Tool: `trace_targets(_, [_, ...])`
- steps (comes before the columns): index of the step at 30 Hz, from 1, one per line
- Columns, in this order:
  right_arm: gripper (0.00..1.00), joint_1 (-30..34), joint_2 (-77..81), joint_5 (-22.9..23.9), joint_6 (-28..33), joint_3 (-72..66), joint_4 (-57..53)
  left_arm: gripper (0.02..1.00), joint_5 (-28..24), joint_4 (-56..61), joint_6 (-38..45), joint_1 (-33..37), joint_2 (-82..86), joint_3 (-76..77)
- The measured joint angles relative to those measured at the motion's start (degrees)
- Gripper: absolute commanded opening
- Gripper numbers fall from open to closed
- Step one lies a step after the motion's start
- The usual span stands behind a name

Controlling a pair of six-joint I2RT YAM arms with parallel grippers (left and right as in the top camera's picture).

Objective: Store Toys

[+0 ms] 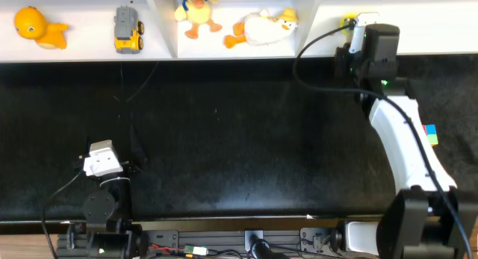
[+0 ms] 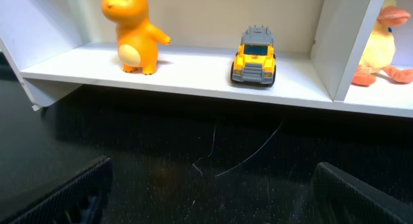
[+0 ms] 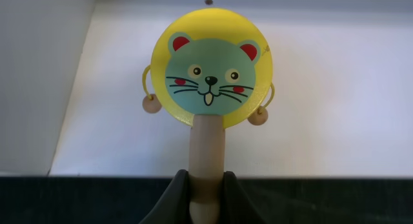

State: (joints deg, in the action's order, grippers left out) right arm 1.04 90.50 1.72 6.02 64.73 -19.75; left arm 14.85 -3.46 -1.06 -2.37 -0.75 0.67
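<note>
My left gripper (image 2: 210, 195) is held well above the black mat (image 1: 239, 139), fingers spread apart on nothing. My right gripper (image 3: 206, 185) is clenched on the wooden handle of the round yellow rattle drum with a teal mouse face (image 3: 211, 69), its head inside the white shelf's (image 1: 239, 51) right-hand compartment. Beyond the left gripper, the shelf holds an orange figure (image 2: 134, 30) and a yellow toy truck (image 2: 255, 56).

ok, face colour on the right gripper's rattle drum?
Teal face, yellow rim on the rattle drum; clearest in right wrist view.
</note>
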Motion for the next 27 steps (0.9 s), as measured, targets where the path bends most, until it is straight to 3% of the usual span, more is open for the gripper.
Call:
trace_targets(21, [0.128,-2.7,12.5,-1.7,1.9,8.0,0.2,0.998,0.0,0.0,0.0,0.0,0.0,0.0])
trace_targets(27, [0.268,-2.7,12.7,-1.8,2.1,8.2,0.5,0.998,0.0,0.0,0.0,0.0,0.0,0.0])
